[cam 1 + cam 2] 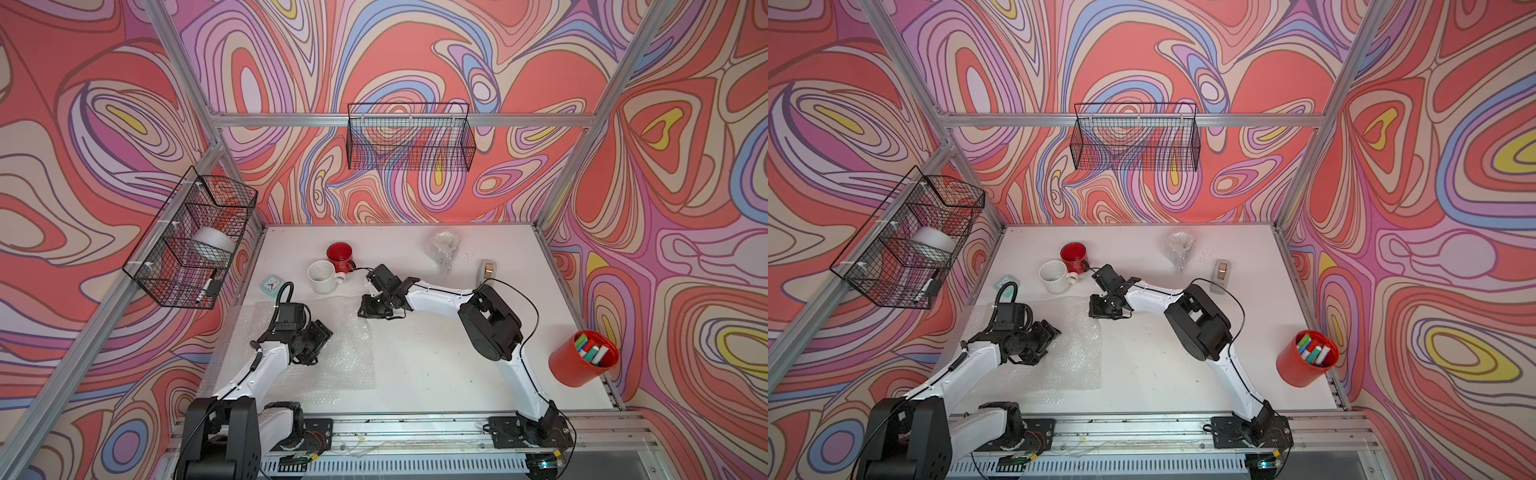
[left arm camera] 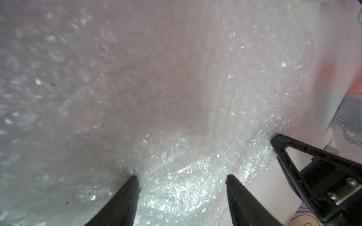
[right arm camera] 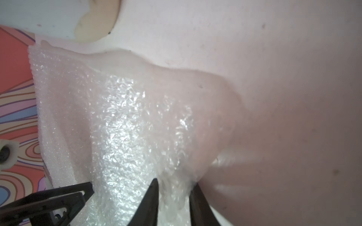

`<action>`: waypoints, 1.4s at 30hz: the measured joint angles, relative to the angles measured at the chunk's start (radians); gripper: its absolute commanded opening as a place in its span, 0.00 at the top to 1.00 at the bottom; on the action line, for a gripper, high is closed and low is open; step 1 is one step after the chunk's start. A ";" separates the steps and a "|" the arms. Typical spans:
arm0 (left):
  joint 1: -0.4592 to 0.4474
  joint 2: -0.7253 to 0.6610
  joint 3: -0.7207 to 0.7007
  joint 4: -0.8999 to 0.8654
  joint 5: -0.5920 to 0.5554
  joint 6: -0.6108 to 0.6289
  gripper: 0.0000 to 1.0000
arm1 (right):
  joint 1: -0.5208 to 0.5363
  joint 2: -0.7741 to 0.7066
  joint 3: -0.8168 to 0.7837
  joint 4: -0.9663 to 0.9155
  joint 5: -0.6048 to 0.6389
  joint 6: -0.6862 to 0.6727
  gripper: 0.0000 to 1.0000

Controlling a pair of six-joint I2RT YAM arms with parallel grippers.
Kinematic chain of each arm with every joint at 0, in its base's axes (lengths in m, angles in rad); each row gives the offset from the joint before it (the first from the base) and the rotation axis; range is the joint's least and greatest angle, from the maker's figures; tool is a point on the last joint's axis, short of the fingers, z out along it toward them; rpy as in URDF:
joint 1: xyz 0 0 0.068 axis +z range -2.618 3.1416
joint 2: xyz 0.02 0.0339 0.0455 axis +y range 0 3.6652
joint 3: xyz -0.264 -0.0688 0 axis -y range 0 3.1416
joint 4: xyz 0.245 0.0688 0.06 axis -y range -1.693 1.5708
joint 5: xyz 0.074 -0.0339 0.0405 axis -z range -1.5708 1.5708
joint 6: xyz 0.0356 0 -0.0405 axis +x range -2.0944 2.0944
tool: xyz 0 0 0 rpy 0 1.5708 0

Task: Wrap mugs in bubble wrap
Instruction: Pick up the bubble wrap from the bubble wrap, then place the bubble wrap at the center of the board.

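Right fingers (image 3: 153, 188) pinch a corner of the bubble wrap (image 1: 345, 349), left fingers (image 2: 131, 187) spread open over it; the thin grip may slip, or the sheet may drag against the white mug (image 1: 322, 276).

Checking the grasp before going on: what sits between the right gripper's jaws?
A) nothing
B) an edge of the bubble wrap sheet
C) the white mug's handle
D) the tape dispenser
B: in the right wrist view the right gripper has the bubble wrap sheet bunched between its jaws, tented up off the table.
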 measured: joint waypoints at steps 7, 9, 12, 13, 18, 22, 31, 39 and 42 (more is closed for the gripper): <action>0.000 -0.003 0.010 -0.014 -0.002 0.001 0.25 | 0.004 0.004 -0.001 -0.005 -0.012 -0.008 1.00; 0.000 -0.019 0.029 -0.051 -0.014 0.008 0.22 | 0.004 0.003 -0.002 -0.004 -0.024 -0.012 1.00; 0.000 -0.085 0.103 -0.133 -0.053 0.028 0.16 | 0.004 -0.031 -0.029 -0.018 -0.033 -0.026 1.00; 0.000 -0.113 0.139 -0.156 -0.069 0.038 0.15 | 0.003 -0.051 -0.039 -0.035 -0.033 -0.032 1.00; 0.000 -0.204 0.299 -0.227 -0.150 0.099 0.13 | -0.023 -0.257 -0.111 -0.177 -0.019 -0.091 1.00; -0.002 -0.192 0.336 -0.250 -0.181 0.142 0.08 | -0.148 -0.469 -0.211 -0.331 0.003 -0.171 1.00; -0.140 -0.088 0.315 -0.214 -0.203 0.185 0.00 | -0.401 -0.457 -0.227 -0.668 0.258 -0.397 1.00; -0.236 -0.007 0.301 -0.141 -0.207 0.196 0.00 | -0.399 -0.348 -0.187 -0.678 0.359 -0.441 1.00; -0.236 -0.008 0.299 -0.132 -0.230 0.210 0.00 | -0.403 -0.348 -0.178 -0.658 0.375 -0.438 0.82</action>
